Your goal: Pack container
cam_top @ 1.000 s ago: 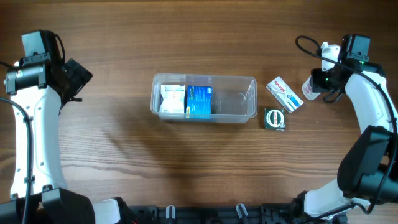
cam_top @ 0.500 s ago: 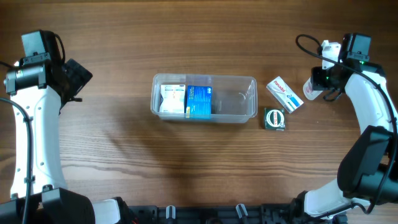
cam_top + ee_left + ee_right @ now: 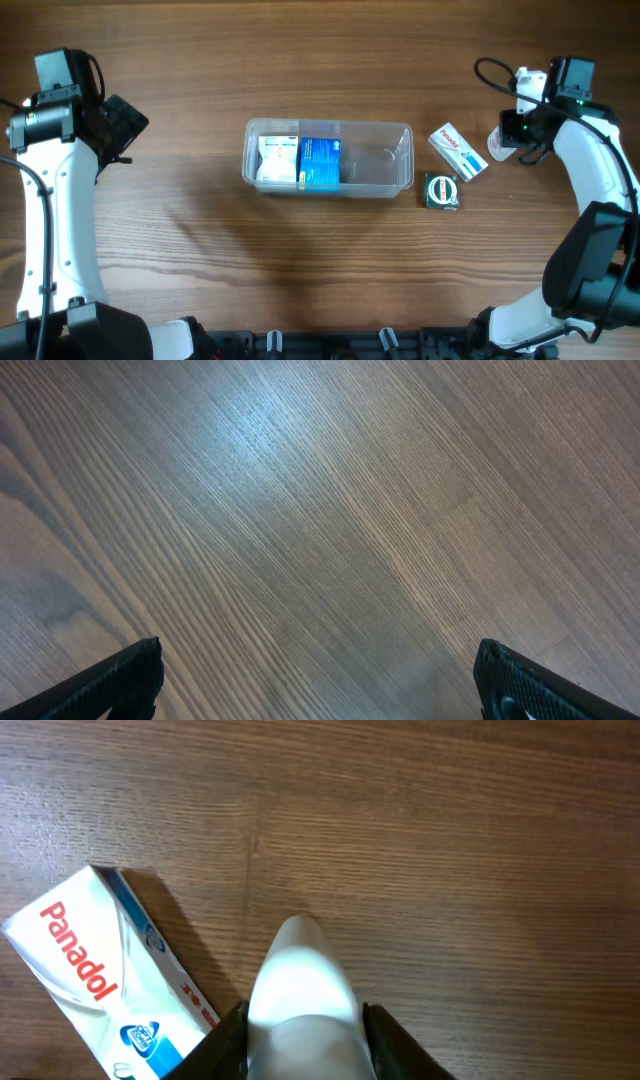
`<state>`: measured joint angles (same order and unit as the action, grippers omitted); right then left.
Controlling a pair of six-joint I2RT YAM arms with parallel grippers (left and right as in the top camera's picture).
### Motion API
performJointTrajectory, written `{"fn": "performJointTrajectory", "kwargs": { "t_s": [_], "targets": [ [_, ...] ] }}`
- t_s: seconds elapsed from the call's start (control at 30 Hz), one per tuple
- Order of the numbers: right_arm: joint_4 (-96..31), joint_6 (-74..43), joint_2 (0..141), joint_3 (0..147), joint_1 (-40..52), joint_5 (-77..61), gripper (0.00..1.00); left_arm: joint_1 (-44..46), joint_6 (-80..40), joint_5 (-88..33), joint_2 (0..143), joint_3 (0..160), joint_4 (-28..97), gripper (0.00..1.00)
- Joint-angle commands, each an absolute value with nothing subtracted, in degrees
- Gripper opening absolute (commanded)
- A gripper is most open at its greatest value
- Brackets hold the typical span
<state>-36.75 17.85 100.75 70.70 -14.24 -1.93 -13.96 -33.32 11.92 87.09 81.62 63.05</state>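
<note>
Lying between the jaws, the bottle (image 3: 378,160) touches neither.

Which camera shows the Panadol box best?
Right wrist: the Panadol box is close, its name readable, though cut off below. Overhead shows it whole but tiny. Left wrist shows only the table.

container (image 3: 400,135): boxes (image 3: 320,162) in left half | Panadol box (image 3: 458,151) right of it | small box (image 3: 441,190) in front | bottle (image 3: 500,143) rightmost

Top-down overhead; close downward wrist views; Panadol box (image 3: 458,151) shared.
</note>
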Motion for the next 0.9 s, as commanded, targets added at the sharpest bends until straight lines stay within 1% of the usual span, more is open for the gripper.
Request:
{"fn": "performJointTrajectory", "kwargs": {
  "t_s": [0.0, 0.07, 0.1, 0.13, 0.37, 0.57, 0.7, 0.87],
  "targets": [
    [-36.47, 17.3, 102.17, 69.89, -14.33, -2.42, 0.25, -14.22, -33.3, 11.81, 86.37, 82.41, 63.07, 1.0],
    [-36.6, 16.91, 102.15, 70.26, -14.33, -2.07, 0.21, -14.22, -33.3, 11.81, 86.37, 82.41, 63.07, 1.0],
    [-36.91, 14.83, 102.06, 70.98, -14.33, 0.25, 0.15, -14.22, -33.3, 11.81, 86.37, 82.41, 63.07, 1.0],
    [-37.34, 14.22, 101.91, 71.7, -14.33, 1.17, 0.12, -14.22, -33.3, 11.81, 86.37, 82.41, 63.07, 1.0],
    [-40.64, 13.32, 97.89, 76.27, -14.33, 1.28, 0.1, -14.22, -33.3, 11.81, 86.37, 82.41, 63.07, 1.0],
    [-42.94, 10.04, 89.95, 79.92, -13.61, 0.54, 0.09, -14.22, -33.3, 11.81, 86.37, 82.41, 63.07, 1.0],
    [-44.03, 7.84, 82.39, 79.94, -10.59, 0.34, 0.08, -14.22, -33.3, 11.81, 86.37, 82.41, 63.07, 1.0],
    [-46.87, 2.09, 73.52, 79.94, -2.83, 0.16, 0.06, -14.22, -33.3, 11.81, 86.37, 82.41, 63.07, 1.0]
  ]
}}
